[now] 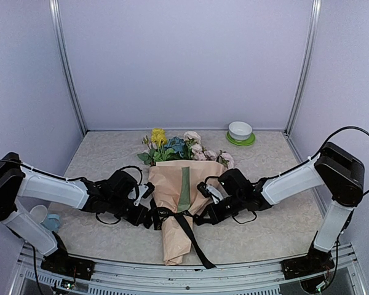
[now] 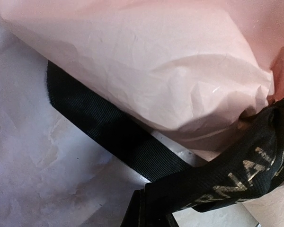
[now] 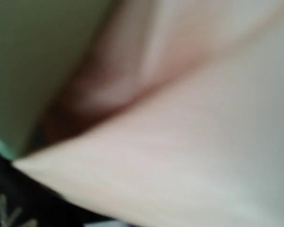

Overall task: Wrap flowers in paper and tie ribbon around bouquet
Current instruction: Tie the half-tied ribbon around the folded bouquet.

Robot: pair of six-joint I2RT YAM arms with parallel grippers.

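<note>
**Tying step: ribbon round the waist, knot not yet made**

The wrapping looks done. The bouquet (image 1: 172, 184) lies along the middle of the bench (image 1: 264, 233). Its flowers (image 1: 172, 147) point to the far side, and the peach-tan paper (image 1: 178, 246) narrows to a tip at the near side, with a green strip (image 1: 184, 187) running down its face. The black ribbon (image 1: 194, 239) crosses the bouquet at its waist, and one loose tail trails from the waist past the bouquet's tip.

The left claw (image 1: 149, 212) sits tight against the bouquet's left flank at the waist, fingers together. In its wrist view the gold-lettered ribbon bunches at the bottom edge, just where the fingers are, so it appears clamped on the ribbon (the dark fingertips themselves are in shot).

The right claw (image 1: 203, 214) is pressed to the bouquet's right flank, also closed. Its wrist view is a blur of paper and green with a sliver of black, so what it pinches, if anything, cannot be told.

By this reading the task is in its tying stage. The next move calls for both ribbon ends under tension and drawn away from the bouquet's waist. The pull should be gentle, since the thin paper creases easily and the cone could slide. A white bowl (image 1: 240, 131) stands well beyond the bouquet's right side, out of the way.
</note>
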